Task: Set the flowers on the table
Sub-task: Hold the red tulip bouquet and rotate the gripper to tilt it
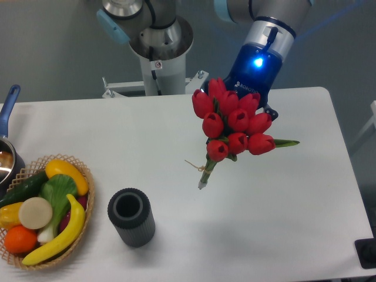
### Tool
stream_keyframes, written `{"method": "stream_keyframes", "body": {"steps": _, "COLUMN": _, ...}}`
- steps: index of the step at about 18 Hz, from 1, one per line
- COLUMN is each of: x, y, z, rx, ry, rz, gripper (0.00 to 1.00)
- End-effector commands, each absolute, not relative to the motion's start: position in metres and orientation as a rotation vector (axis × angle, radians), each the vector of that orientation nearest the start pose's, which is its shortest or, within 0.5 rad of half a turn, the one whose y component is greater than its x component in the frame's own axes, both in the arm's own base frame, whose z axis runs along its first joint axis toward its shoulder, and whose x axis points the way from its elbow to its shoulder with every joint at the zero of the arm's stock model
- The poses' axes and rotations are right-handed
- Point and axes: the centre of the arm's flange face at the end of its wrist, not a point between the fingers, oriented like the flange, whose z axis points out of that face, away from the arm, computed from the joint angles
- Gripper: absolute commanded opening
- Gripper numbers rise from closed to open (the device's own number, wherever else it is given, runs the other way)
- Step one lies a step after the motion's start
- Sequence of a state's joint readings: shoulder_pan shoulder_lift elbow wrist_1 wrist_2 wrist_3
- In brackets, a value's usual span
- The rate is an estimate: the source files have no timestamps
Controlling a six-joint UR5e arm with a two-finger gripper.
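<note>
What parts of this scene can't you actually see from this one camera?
- Gripper fingers: hidden behind the flowers, so their hold cannot be made out.
- Whether the stem tips touch the table: unclear from this angle.
- Pot: cut off by the left edge.
- Inside of the dark cylinder: too dark to see.
- Black object: cut off at the right edge.

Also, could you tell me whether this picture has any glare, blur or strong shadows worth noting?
In the fixed camera view: even, soft lighting; the gripper's blue indicator light blooms slightly; the flowers look a little soft; the vase casts only a faint shadow on the table.
</note>
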State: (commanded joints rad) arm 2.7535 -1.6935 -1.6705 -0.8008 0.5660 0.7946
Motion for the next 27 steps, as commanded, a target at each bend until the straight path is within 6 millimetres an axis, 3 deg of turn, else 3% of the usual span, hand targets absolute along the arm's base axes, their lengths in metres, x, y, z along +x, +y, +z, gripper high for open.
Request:
{"method": "stream_keyframes", "body": {"steps": 10, "x": -0.418, "y": 0.404, "z": 0.514, "rx": -2.051, "ry": -0.074, "rz": -0.110, "gripper": 0.40}}
{"method": "stream_keyframes", "body": {"steps": 20, "x": -0.405, "y": 0.391, "z": 0.511, "rx": -2.281, "ry": -0.176, "rz": 0.119, "gripper": 0.40}}
{"method": "stream_keyframes", "body": {"steps": 27, "x": -0.383, "y": 0.414, "z": 0.492, "rx": -2.477, "ry": -0.164, "rz": 0.274, "gripper": 0.40}}
